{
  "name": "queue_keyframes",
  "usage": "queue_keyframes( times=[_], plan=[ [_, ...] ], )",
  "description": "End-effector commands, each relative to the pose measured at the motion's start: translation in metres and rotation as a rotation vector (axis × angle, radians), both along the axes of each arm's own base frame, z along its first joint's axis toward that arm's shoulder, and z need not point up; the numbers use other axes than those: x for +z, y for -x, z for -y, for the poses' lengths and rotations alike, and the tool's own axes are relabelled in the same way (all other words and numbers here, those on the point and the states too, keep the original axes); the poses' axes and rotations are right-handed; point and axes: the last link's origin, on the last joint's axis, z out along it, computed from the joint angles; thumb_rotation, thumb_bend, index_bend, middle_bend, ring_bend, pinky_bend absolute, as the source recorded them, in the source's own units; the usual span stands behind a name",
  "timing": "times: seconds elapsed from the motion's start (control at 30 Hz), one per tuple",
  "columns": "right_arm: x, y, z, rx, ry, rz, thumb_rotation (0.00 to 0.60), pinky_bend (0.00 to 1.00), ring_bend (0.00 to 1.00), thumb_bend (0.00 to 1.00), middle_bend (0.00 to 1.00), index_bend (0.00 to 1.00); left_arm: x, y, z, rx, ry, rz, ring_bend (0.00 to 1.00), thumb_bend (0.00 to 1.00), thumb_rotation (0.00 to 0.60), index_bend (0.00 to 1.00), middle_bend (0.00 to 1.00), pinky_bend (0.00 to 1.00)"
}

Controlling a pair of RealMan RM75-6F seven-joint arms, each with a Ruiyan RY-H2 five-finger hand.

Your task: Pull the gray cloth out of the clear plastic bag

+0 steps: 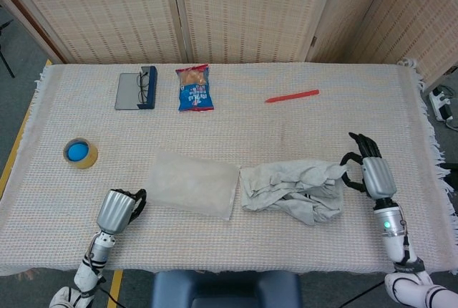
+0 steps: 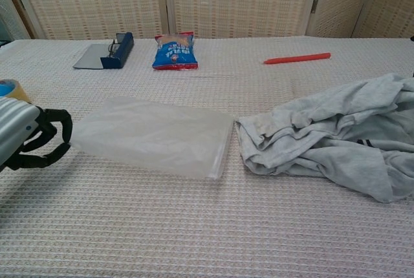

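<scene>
The gray cloth lies crumpled on the table, fully outside the clear plastic bag and just right of its open end. The bag lies flat and looks empty. My right hand grips the cloth's right edge; the chest view shows the cloth running off the right side with that hand out of frame. My left hand sits at the bag's near-left corner with its fingers curled around it. In the chest view the left hand touches the bag at its left tip.
A roll of tape with a blue centre sits at the left. At the back lie a glasses case with glasses, a snack packet and a red pen. The table's front edge is close to both hands.
</scene>
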Motion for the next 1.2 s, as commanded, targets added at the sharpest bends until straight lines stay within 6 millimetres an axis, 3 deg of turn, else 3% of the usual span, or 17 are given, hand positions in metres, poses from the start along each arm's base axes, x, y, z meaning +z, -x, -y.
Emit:
queue_keyframes(
  times=[0.03, 0.27, 0.33, 0.4, 0.47, 0.53, 0.57, 0.67, 0.8, 0.9, 1.07, 1.13, 1.2],
  plan=[
    [0.016, 0.015, 0.001, -0.043, 0.033, -0.007, 0.600, 0.00, 0.00, 0.75, 0.07, 0.76, 0.010, 0.011, -0.001, 0.016, -0.018, -0.028, 1.00, 0.65, 0.600, 0.72, 1.00, 1.00],
    [0.036, 0.038, 0.008, -0.116, 0.076, -0.032, 0.600, 0.00, 0.00, 0.75, 0.07, 0.76, 0.029, 0.028, 0.003, 0.052, -0.054, -0.037, 1.00, 0.65, 0.600, 0.72, 1.00, 1.00],
    [0.036, 0.041, 0.008, -0.124, 0.063, -0.024, 0.600, 0.00, 0.00, 0.74, 0.07, 0.73, 0.029, 0.030, 0.006, 0.058, -0.044, -0.029, 1.00, 0.63, 0.600, 0.67, 1.00, 1.00],
    [0.036, 0.041, 0.007, -0.113, 0.051, -0.017, 0.600, 0.00, 0.00, 0.68, 0.04, 0.61, 0.028, 0.030, 0.008, 0.064, -0.032, -0.032, 1.00, 0.56, 0.600, 0.54, 1.00, 1.00],
    [0.035, 0.040, 0.004, -0.095, 0.033, -0.016, 0.600, 0.00, 0.00, 0.55, 0.01, 0.29, 0.027, 0.028, 0.008, 0.061, -0.025, -0.016, 1.00, 0.44, 0.600, 0.38, 1.00, 1.00],
    [0.037, 0.038, 0.002, -0.086, 0.016, -0.027, 0.600, 0.00, 0.00, 0.44, 0.00, 0.05, 0.027, 0.026, 0.008, 0.063, -0.023, -0.005, 1.00, 0.31, 0.600, 0.22, 1.00, 1.00],
    [0.038, 0.037, 0.001, -0.082, 0.010, -0.032, 0.600, 0.00, 0.00, 0.38, 0.00, 0.00, 0.028, 0.025, 0.008, 0.066, -0.020, -0.003, 1.00, 0.27, 0.600, 0.16, 1.00, 1.00],
    [0.046, 0.034, -0.006, -0.079, -0.018, -0.076, 0.600, 0.00, 0.00, 0.26, 0.00, 0.00, 0.032, 0.023, 0.010, 0.083, -0.005, 0.012, 0.99, 0.17, 0.600, 0.02, 1.00, 1.00],
    [0.066, 0.026, -0.026, -0.096, -0.049, -0.198, 0.600, 0.00, 0.00, 0.16, 0.00, 0.00, 0.046, 0.019, 0.016, 0.128, 0.015, 0.028, 0.91, 0.13, 0.600, 0.00, 0.90, 0.99],
    [0.081, 0.013, -0.050, -0.109, -0.052, -0.281, 0.600, 0.00, 0.00, 0.13, 0.00, 0.00, 0.065, 0.016, 0.026, 0.195, 0.034, 0.032, 0.72, 0.17, 0.600, 0.00, 0.73, 0.84],
    [0.095, -0.008, -0.096, -0.107, 0.033, -0.391, 0.600, 0.00, 0.00, 0.13, 0.00, 0.00, 0.110, 0.012, 0.050, 0.347, 0.088, 0.047, 0.25, 0.26, 0.600, 0.09, 0.32, 0.37],
    [0.094, -0.012, -0.114, -0.111, 0.069, -0.431, 0.600, 0.00, 0.00, 0.13, 0.00, 0.00, 0.127, 0.013, 0.065, 0.395, 0.102, 0.073, 0.15, 0.26, 0.600, 0.13, 0.24, 0.27],
    [0.092, -0.015, -0.127, -0.114, 0.096, -0.447, 0.600, 0.00, 0.00, 0.13, 0.00, 0.00, 0.137, 0.013, 0.079, 0.418, 0.117, 0.113, 0.12, 0.25, 0.600, 0.15, 0.22, 0.22]
  ],
)
